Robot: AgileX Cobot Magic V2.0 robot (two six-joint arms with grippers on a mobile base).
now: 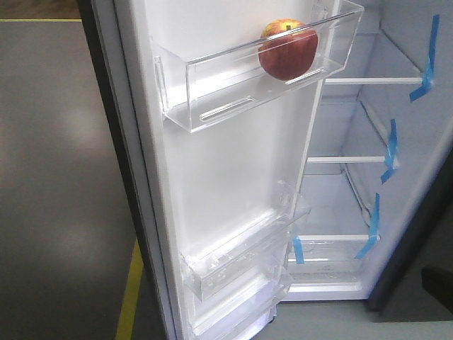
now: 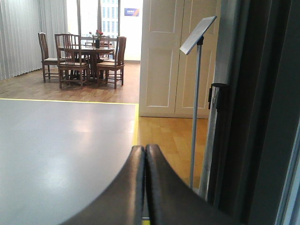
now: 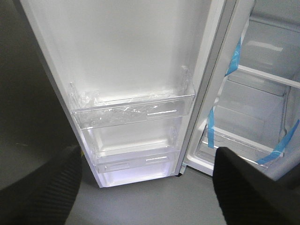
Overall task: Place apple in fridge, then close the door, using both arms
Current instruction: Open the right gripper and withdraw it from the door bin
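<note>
The red apple (image 1: 288, 49) sits in the clear upper bin (image 1: 212, 92) on the inside of the open door (image 1: 233, 184). The fridge (image 1: 368, 156) stands open at the right, white inside, with shelves bearing blue tape strips. My left gripper (image 2: 144, 149) is shut and empty, its fingers pressed together, beside the door's dark outer face (image 2: 276, 112). My right gripper (image 3: 147, 164) is open and empty, low in front of the door's lower bins (image 3: 133, 110) and the fridge's bottom shelves (image 3: 243, 140). Only a tip of my right gripper shows in the front view.
Grey floor with a yellow line (image 1: 131, 297) lies left of the door. A chrome stanchion with a tilted sign (image 2: 198, 35) stands close beside the fridge. A dining table and chairs (image 2: 84, 56) stand far behind. White cupboard doors (image 2: 178, 56) lie behind.
</note>
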